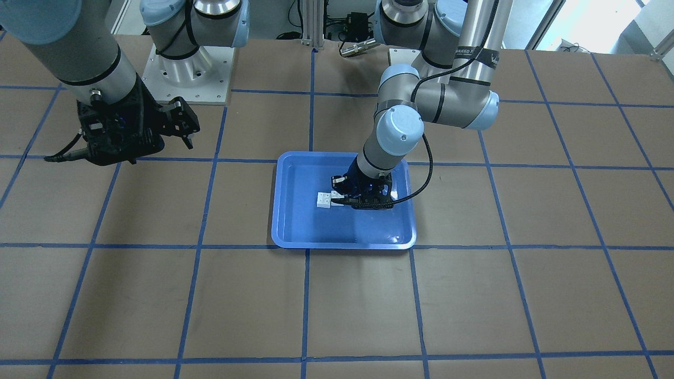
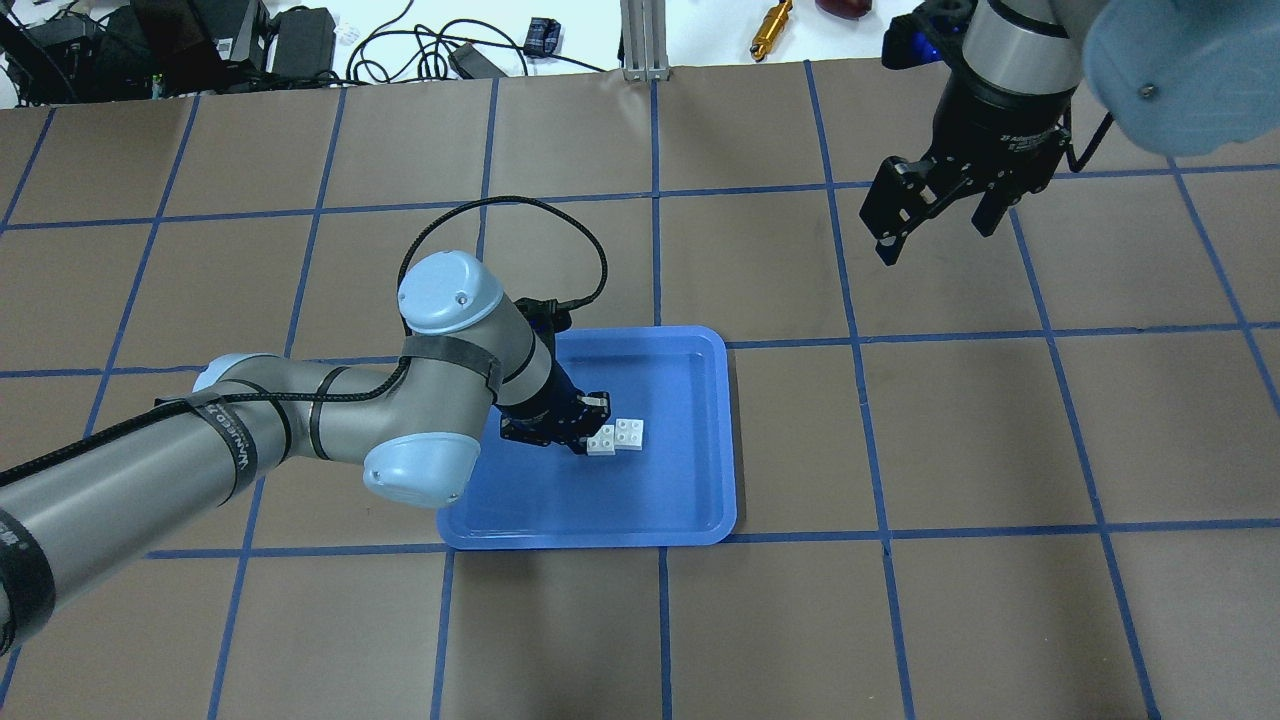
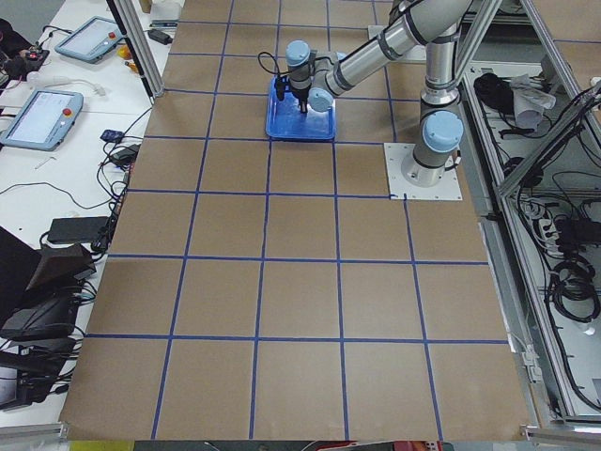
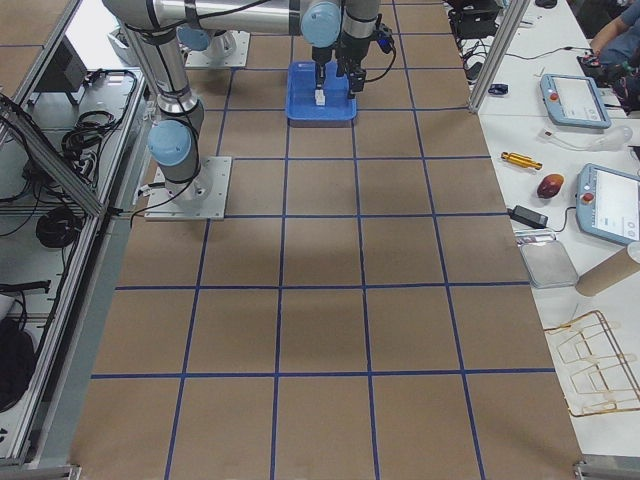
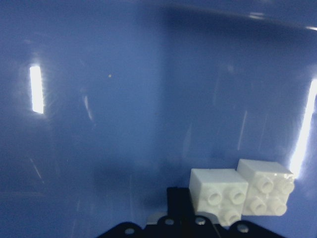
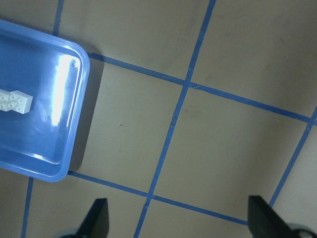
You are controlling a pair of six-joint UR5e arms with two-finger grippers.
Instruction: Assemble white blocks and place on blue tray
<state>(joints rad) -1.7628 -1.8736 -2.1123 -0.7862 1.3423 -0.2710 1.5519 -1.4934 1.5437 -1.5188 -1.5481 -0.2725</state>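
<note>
The white blocks (image 1: 327, 199) lie joined as a short bar on the floor of the blue tray (image 1: 342, 239), near its middle. In the overhead view the blocks (image 2: 618, 437) sit just right of my left gripper (image 2: 588, 424). That gripper reaches down into the tray (image 2: 680, 500) and is shut, its fingers together beside the bar's near end. The left wrist view shows the two studded blocks (image 5: 240, 194) beside one dark finger (image 5: 178, 201). My right gripper (image 2: 935, 235) hangs open and empty above the table, far from the tray. Its wrist camera shows the blocks (image 6: 15, 101) inside the tray (image 6: 44, 148).
Brown paper with blue tape lines (image 1: 305, 295) covers the table. Cables, a brass part (image 2: 768, 25) and black boxes lie beyond the far edge. Tablets (image 4: 575, 100) rest on side benches. The arms' base plates (image 1: 184, 73) stand at the robot's edge.
</note>
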